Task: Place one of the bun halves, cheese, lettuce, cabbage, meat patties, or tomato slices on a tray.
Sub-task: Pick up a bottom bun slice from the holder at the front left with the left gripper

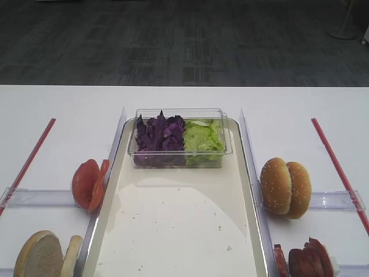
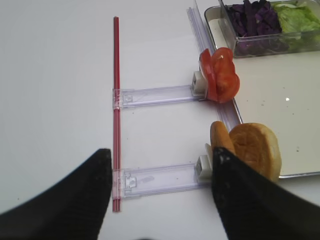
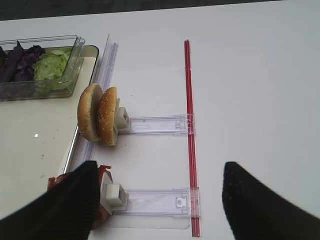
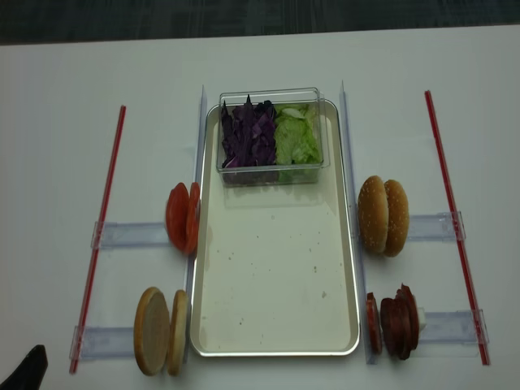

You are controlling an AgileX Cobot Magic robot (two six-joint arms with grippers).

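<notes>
Two pale bun halves [image 4: 159,331] on edge, two tomato slices [image 4: 183,218], one glossy cream tray [image 4: 276,284], left hand [image 2: 160,200] open, right hand [image 3: 160,200] open

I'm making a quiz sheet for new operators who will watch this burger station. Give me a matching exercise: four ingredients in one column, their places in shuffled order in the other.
Things:
1. tomato slices
2. meat patties
3. cabbage
4. bun halves

Places, as the overhead view shows them:
A. in the clear box, beside the lettuce
B. left of the tray, near corner
C. right of the tray, near corner
D. left of the tray, midway along

Pairs: 1-D, 2-C, 3-A, 4-B
</notes>
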